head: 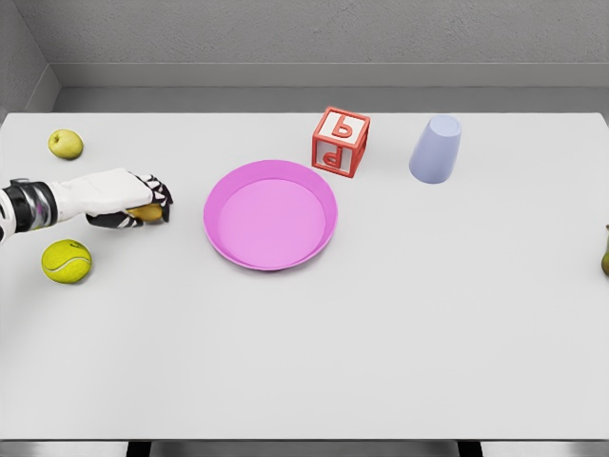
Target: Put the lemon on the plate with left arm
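Lemon (pixel 145 213) sits under the curled left robot hand (pixel 133 199)

We see a pink plate (pixel 270 215), uniform in colour, its rim a slightly deeper magenta than its floor, on a plain white table (pixel 381 333). The letter block (pixel 341 142) is red with white faces bearing a red letter inside a red border. The upturned cup (pixel 436 149) is a pale lavender without pattern. We note a yellow-green apple (pixel 66 144) and a brighter yellow-green tennis ball (pixel 67 261) marked by a thin pale seam line. The left hand (pixel 133 200) is white with black finger segments, its wrist ringed in black and grey; a sliver of yellow lemon (pixel 145 213) shows beneath it. The back wall (pixel 304 33) is grey.
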You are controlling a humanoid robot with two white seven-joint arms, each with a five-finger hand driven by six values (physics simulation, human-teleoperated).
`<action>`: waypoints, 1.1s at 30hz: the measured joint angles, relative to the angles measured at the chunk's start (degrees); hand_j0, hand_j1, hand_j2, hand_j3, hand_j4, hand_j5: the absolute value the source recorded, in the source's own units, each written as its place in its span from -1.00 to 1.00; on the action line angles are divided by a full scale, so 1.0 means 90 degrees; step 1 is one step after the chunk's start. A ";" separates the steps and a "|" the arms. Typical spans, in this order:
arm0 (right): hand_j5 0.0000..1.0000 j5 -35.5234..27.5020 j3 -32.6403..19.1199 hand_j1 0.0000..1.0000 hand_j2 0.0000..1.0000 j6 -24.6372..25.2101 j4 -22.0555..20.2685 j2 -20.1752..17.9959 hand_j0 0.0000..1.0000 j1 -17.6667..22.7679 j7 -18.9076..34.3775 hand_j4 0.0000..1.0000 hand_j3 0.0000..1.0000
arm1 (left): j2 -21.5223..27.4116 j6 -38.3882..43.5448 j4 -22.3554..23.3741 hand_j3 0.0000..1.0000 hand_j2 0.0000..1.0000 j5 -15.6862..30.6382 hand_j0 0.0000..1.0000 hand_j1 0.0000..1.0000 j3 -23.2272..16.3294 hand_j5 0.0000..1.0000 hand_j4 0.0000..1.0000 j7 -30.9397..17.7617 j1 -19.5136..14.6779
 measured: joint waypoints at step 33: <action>1.00 0.0001 0.0000 1.00 1.00 0.0000 0.0000 0.0000 1.00 0.0000 0.0000 1.00 1.00 | -0.0217 -0.0025 -0.1688 0.00 0.00 0.0247 0.00 0.00 0.0274 0.00 0.00 -0.0176 -0.0059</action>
